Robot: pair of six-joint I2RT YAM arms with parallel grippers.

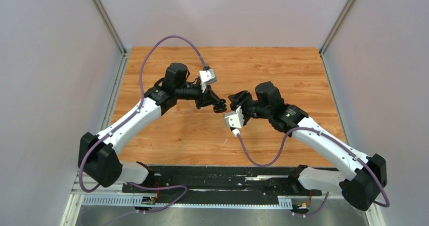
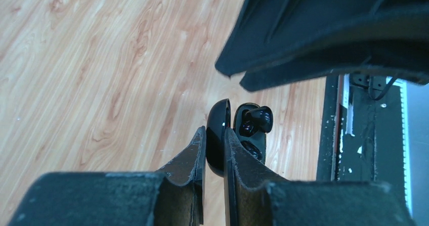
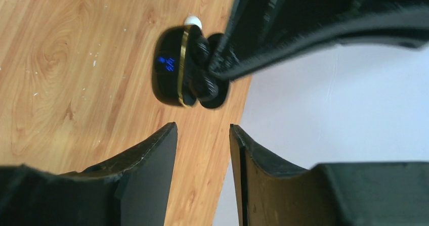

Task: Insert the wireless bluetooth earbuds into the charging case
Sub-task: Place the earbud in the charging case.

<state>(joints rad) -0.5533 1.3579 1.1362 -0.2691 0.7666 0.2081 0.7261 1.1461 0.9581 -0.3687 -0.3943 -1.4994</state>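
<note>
The black glossy charging case hangs open above the wooden table, with my left gripper shut on its lid. A black earbud sits in the upper socket of the case body. In the right wrist view the case shows a gold rim and a blue light. My right gripper stands open just short of it, with nothing between its fingers. From above, the left gripper and the right gripper meet tip to tip over the middle of the table.
A small white rounded piece peeks out behind the case; I cannot tell what it is. The wooden table is walled in by grey panels on three sides. A black rail runs along the near edge.
</note>
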